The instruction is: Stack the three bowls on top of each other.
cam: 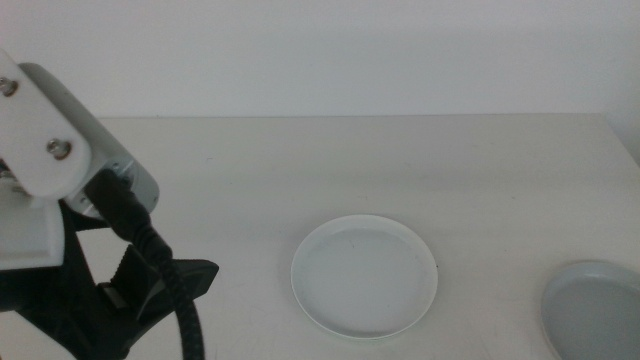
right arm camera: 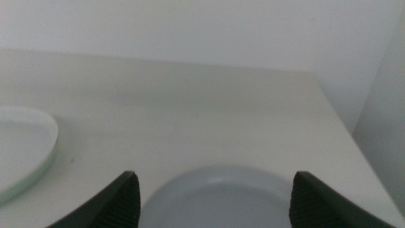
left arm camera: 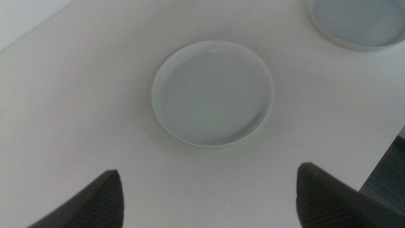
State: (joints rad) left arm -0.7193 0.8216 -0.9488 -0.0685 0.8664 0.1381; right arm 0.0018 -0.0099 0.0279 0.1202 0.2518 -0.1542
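Mint-green bowl (cam: 364,276): mid-table (cam: 400,160), upright, empty. Grey-blue bowl (cam: 595,310): well apart, near right edge. Left gripper (left arm camera: 209,190): spread wide, hovering before the green bowl. Right gripper (right arm camera: 212,190): released above grey-blue bowl. Advice: pinch one rim squarely, lift level.

Left arm (cam: 50,130): white boxy housing, rounded corners; two silver screws (cam: 58,148) on face; thick black ribbed cable (cam: 165,275) plugged into dark socket; black bracket beneath; left gripper (left arm camera: 209,196) and right gripper (right arm camera: 212,196): dark matte wedge jaws.
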